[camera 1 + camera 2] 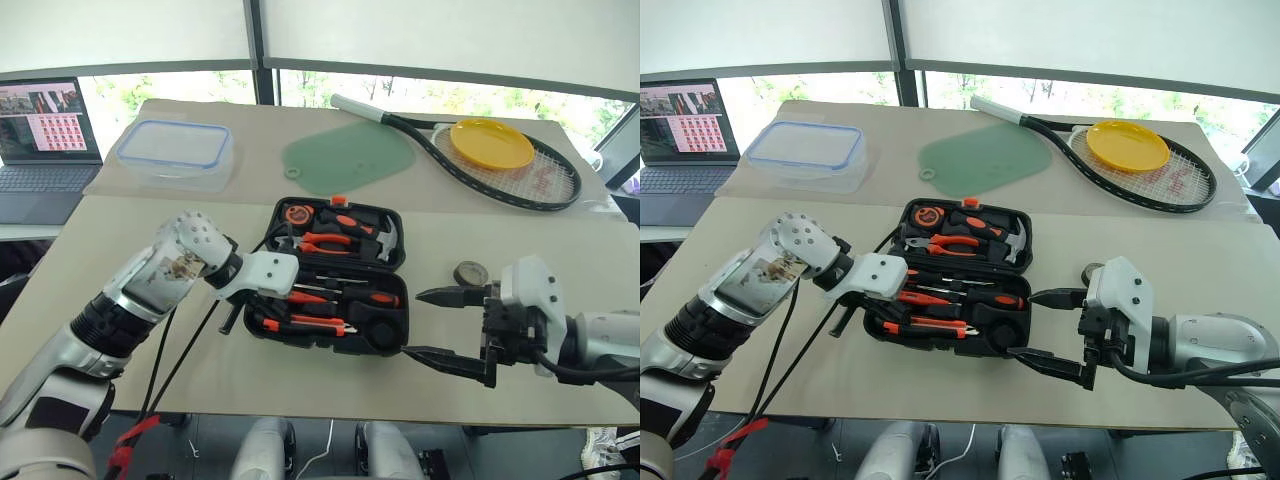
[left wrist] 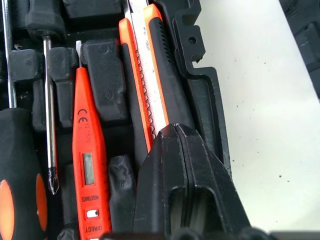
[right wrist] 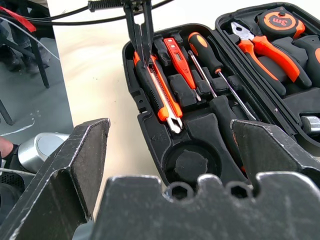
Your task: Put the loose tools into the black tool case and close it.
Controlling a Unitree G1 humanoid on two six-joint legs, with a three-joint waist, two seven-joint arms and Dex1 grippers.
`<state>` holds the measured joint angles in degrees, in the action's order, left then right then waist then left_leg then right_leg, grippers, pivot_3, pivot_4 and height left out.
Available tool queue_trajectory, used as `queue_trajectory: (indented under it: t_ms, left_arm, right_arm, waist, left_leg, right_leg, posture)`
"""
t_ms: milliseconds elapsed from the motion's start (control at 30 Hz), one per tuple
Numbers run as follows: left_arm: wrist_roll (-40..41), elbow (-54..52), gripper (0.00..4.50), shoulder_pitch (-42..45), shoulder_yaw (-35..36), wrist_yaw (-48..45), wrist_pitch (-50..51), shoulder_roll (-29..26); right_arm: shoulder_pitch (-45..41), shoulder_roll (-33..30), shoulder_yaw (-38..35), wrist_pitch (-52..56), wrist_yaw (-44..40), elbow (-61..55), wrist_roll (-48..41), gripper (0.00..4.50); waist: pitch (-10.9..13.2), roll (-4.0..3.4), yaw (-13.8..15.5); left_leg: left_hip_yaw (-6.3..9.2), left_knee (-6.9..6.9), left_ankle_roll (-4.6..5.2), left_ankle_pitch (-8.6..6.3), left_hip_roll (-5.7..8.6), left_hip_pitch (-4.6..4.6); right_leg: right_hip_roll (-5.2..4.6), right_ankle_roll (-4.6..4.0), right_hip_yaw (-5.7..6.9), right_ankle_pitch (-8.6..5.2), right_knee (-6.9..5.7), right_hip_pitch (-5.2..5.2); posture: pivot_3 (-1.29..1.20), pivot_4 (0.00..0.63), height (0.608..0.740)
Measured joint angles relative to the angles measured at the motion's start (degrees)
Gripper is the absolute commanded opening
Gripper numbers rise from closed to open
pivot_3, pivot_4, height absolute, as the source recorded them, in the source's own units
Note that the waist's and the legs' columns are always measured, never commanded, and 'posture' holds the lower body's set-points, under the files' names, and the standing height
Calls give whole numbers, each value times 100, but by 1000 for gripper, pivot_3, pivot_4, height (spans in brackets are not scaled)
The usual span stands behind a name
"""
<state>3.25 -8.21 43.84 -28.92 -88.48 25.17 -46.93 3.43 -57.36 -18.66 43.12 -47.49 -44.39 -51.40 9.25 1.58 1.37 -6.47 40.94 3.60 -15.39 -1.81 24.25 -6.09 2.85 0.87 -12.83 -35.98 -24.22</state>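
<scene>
Presently the left gripper [image 3: 141,37] has its fingers closed together, tips resting on the handle end of the orange-black utility knife [image 3: 159,95], which lies in its slot along the near-left edge of the black tool case [image 1: 395,325]; whether it is pressing the knife home or merely touching it cannot be settled. Both orange-and-black screwdrivers [image 3: 212,65] and the red tester screwdriver [image 2: 89,165] lie in their recesses. The small grey tape roll [image 1: 470,273] sits loose on the table, just right of the case, and the round recess [image 3: 187,165] near the front corner stands vacant, presumably for it. The right gripper [image 1: 445,325] hangs spread wide, holding nothing, near that corner. Recommended practice: seat the knife flat with a straight downward push, lift clear without snagging it, then fetch the roll before any attempt at the lid. The beige table [image 1: 130,300] is level; behind lie a clear blue-rimmed container [image 1: 175,152], a green mat [image 1: 350,157], a racket [image 1: 520,185] carrying a yellow plate [image 1: 492,144], a laptop [image 1: 40,140] and windows.
</scene>
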Motion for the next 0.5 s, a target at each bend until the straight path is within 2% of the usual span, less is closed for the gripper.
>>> queue_trajectory:
  t_ms: [167,500]
  left_arm:
    - [-124,-197,24,-62,-9,10,14,-51]
    - [-393,-73,24,-255,-83,106,-586,31]
  right_arm:
    - [35,0,-1,0,-16,2,13,4500]
    - [134,0,-5,-3,-41,113,117,4500]
  waist:
    - [0,0,-11]
    - [-8,-8,1]
  left_leg:
    - [0,-1,0,0,-1,-2]
    - [1,0,1,0,-1,-11]
  right_leg:
    - [0,0,-1,0,0,1]
    - [-1,0,-3,0,-4,11]
  posture:
    - [0,150,738]
    - [0,150,738]
